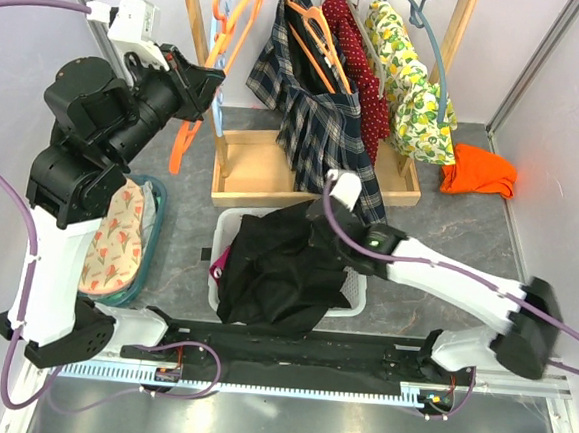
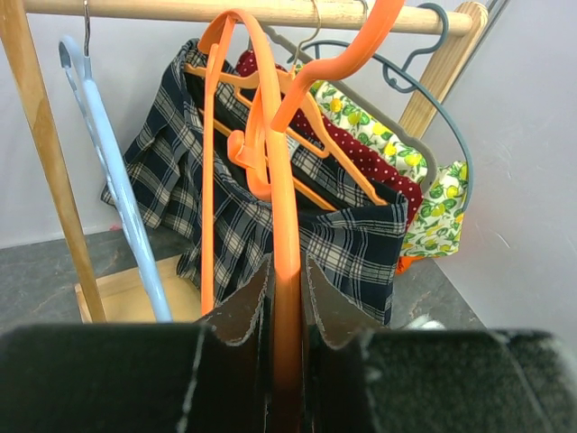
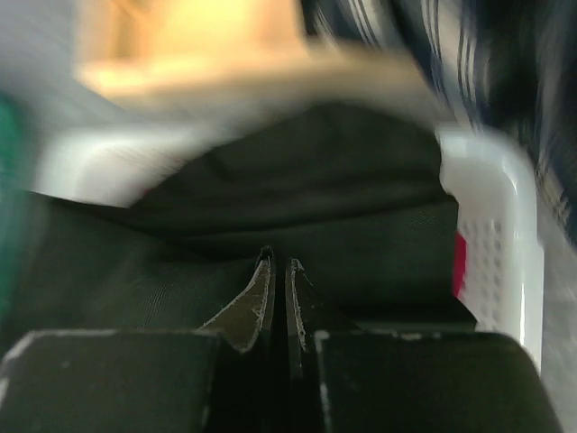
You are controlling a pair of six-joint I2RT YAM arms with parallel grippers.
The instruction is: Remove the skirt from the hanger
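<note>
The plaid skirt [image 1: 321,129] hangs on the wooden rack on its pale peach hanger [image 1: 318,40]. Both also show in the left wrist view: the skirt [image 2: 361,244] and the peach hanger [image 2: 306,104]. My left gripper [image 1: 208,82] is raised left of the skirt and shut on a brighter orange hanger [image 2: 286,225], which is bare; the jaws [image 2: 287,275] pinch its bar. My right gripper [image 1: 334,188] is low by the skirt's hem. In the blurred right wrist view it [image 3: 278,263] is shut on the black garment [image 3: 270,207].
A white basket [image 1: 358,297] with the black garment [image 1: 286,261] and a magenta one [image 1: 221,263] sits in front of the rack base [image 1: 253,169]. A light-blue hanger [image 2: 117,180], red dotted dress [image 2: 379,167] and lemon-print garment [image 2: 433,216] hang nearby. A teal basin [image 1: 156,221] stands left, an orange cloth [image 1: 479,171] right.
</note>
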